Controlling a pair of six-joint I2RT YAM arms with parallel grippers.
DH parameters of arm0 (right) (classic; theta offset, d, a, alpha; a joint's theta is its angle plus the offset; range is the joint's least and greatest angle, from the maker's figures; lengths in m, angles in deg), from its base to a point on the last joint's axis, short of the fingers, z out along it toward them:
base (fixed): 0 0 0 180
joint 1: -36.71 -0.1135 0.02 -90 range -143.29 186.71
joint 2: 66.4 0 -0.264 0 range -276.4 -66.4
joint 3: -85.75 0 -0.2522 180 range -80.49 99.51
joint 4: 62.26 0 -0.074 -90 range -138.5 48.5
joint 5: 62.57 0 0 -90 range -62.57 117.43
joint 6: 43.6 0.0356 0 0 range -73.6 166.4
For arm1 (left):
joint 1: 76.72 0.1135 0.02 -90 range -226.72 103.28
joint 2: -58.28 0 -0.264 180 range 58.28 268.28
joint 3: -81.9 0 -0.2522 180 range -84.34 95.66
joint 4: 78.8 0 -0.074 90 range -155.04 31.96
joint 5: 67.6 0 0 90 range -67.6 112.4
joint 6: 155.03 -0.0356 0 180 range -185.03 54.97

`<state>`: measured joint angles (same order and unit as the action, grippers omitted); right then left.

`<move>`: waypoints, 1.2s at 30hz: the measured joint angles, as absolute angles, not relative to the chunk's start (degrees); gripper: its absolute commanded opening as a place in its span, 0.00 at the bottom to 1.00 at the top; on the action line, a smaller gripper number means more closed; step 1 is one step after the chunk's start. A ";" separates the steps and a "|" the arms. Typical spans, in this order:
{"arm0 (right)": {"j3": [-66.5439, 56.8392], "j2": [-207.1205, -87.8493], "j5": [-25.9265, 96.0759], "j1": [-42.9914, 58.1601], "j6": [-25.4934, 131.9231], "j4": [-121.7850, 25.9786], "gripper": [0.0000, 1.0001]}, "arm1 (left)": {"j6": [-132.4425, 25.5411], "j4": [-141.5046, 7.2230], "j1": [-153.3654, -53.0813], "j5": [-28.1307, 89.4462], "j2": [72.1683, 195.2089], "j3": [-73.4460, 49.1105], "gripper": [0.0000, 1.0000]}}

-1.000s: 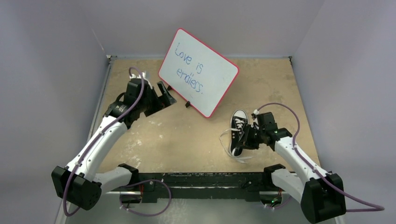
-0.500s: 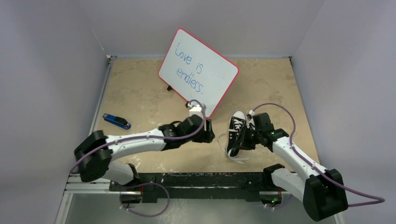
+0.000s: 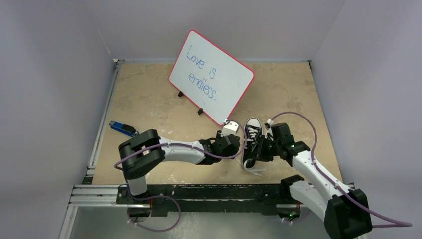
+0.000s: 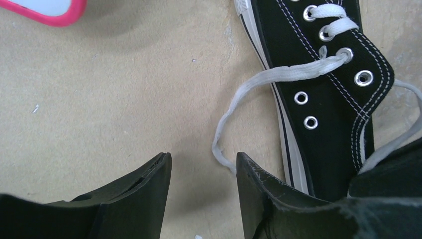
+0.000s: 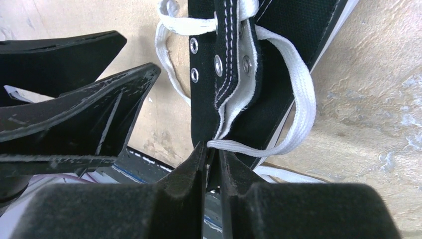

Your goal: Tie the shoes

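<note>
The black sneaker (image 3: 253,141) with white laces lies at the right front of the table, toe cap pointing away. My left gripper (image 3: 239,145) is open and empty just left of it. In the left wrist view the gripper (image 4: 204,167) hovers over bare table, with a loose lace loop (image 4: 234,107) reaching its right finger and the sneaker's eyelet side (image 4: 328,94) to the right. My right gripper (image 3: 263,149) is shut on a white lace over the sneaker's heel. In the right wrist view its tips (image 5: 212,152) pinch the lace, which loops out from them.
A pink-framed whiteboard (image 3: 211,77) reading "Love is endless" stands at the back centre; its corner shows in the left wrist view (image 4: 47,10). A small blue-and-black tool (image 3: 123,129) lies at the left. The left fingers (image 5: 84,104) show in the right wrist view.
My left arm has swung from the far left across the table to the sneaker's left side, uncovering the blue tool. The right gripper kept its hold; the sneaker shifted slightly.
</note>
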<state>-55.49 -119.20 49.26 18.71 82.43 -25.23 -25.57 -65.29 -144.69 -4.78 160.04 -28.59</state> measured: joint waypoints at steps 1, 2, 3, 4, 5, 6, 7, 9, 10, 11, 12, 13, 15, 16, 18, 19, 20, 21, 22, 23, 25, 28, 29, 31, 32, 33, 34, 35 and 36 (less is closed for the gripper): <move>-55.65 -119.02 49.19 18.71 82.41 -25.17 0.15 | -25.83 -65.53 -144.75 -4.89 160.69 -28.35 0.50; -55.76 -118.83 49.10 18.71 82.39 -25.06 0.15 | -26.20 -65.73 -144.80 -5.07 161.55 -27.89 0.50; -55.78 -118.74 49.04 18.71 82.34 -24.99 0.15 | -26.73 -65.88 -144.86 -5.15 162.55 -27.21 0.50; -55.78 -118.74 49.04 18.71 82.30 -25.01 0.15 | -26.94 -66.14 -144.91 -5.26 163.56 -26.56 0.50; -55.78 -118.74 49.04 18.71 82.28 -25.01 0.15 | -27.21 -66.27 -144.99 -5.35 164.37 -26.01 0.50; -55.78 -118.74 49.06 18.71 82.26 -25.01 0.15 | -27.38 -66.25 -145.04 -5.61 165.41 -25.20 0.48; -55.78 -118.74 49.06 18.71 82.19 -25.04 0.15 | -27.80 -66.27 -145.13 -6.42 166.33 -24.26 0.44; -55.78 -118.81 49.15 18.71 82.04 -25.06 0.15 | -28.37 -66.18 -145.19 -7.38 167.99 -22.27 0.33; -55.78 -118.83 49.19 18.71 81.97 -25.08 0.15 | -28.74 -65.94 -145.34 -8.10 168.80 -21.38 0.27; -55.78 -118.85 49.21 18.71 81.93 -25.10 0.15 | -28.91 -65.40 -145.39 -8.91 169.46 -20.63 0.15; -55.78 -118.85 49.24 18.71 81.84 -25.08 0.15 | -29.28 -64.68 -145.50 -10.05 170.20 -19.65 0.06; -55.78 -118.85 49.28 18.71 81.78 -25.10 0.15 | -29.33 -64.24 -145.52 -10.82 170.55 -19.17 0.01; -55.78 -118.85 49.43 18.71 81.51 -25.10 0.15 | -29.76 -63.17 -145.54 -12.28 170.68 -18.91 0.00; -55.78 -118.85 49.45 18.71 81.32 -25.10 0.15 | -29.74 -62.73 -145.54 -12.89 170.62 -18.95 0.00; -55.78 -118.92 49.52 18.69 81.10 -25.23 0.15 | -29.74 -62.29 -145.54 -13.88 169.98 -19.78 0.00; -55.78 -119.07 49.61 18.62 80.99 -25.32 0.16 | -29.72 -61.99 -145.56 -14.12 169.30 -20.55 0.00; -55.78 -119.46 49.76 18.45 80.88 -25.60 0.16 | -29.70 -61.44 -145.65 -14.18 168.02 -21.95 0.00; -55.78 -120.18 49.98 18.10 80.86 -26.13 0.18 | -29.63 -60.57 -145.69 -14.29 166.33 -23.56 0.00; -55.78 -120.99 50.39 17.62 80.84 -26.67 0.19 | -29.48 -59.52 -145.76 -14.36 164.30 -25.18 0.00; -55.78 -121.69 50.77 17.09 80.86 -27.13 0.21 | -29.09 -58.62 -145.76 -14.38 162.16 -26.58 0.00; -55.73 -123.61 51.29 15.19 80.88 -28.49 0.24 | -28.34 -57.20 -145.85 -14.27 157.44 -28.66 0.00; -54.86 -126.00 51.62 12.46 81.16 -29.71 0.34 | -27.38 -55.98 -145.87 -13.74 151.58 -30.27 0.00; -54.20 -126.76 51.60 11.39 81.36 -30.06 0.38 | -26.99 -55.89 -145.87 -13.44 150.03 -30.69 0.00; -52.72 -128.03 51.55 9.66 81.64 -30.41 0.47 | -26.46 -55.80 -145.87 -12.52 147.84 -31.43 0.00; -51.73 -128.66 51.44 9.07 81.69 -30.28 0.50 | -26.29 -55.74 -145.87 -12.15 147.19 -31.76 0.00; -50.66 -129.12 51.16 8.72 81.58 -29.52 0.53 | -26.05 -55.58 -145.87 -11.65 146.62 -32.09 0.00; -49.20 -129.54 50.92 8.42 81.45 -28.31 0.58 | -25.76 -55.32 -145.87 -11.12 146.42 -32.24 0.00; -48.04 -129.67 50.63 8.29 81.36 -27.24 0.61 | -25.63 -55.10 -145.87 -10.64 146.40 -32.24 0.00; -46.60 -129.63 49.65 8.22 81.45 -25.69 0.64 | -25.61 -54.80 -145.87 -10.05 146.42 -32.24 0.00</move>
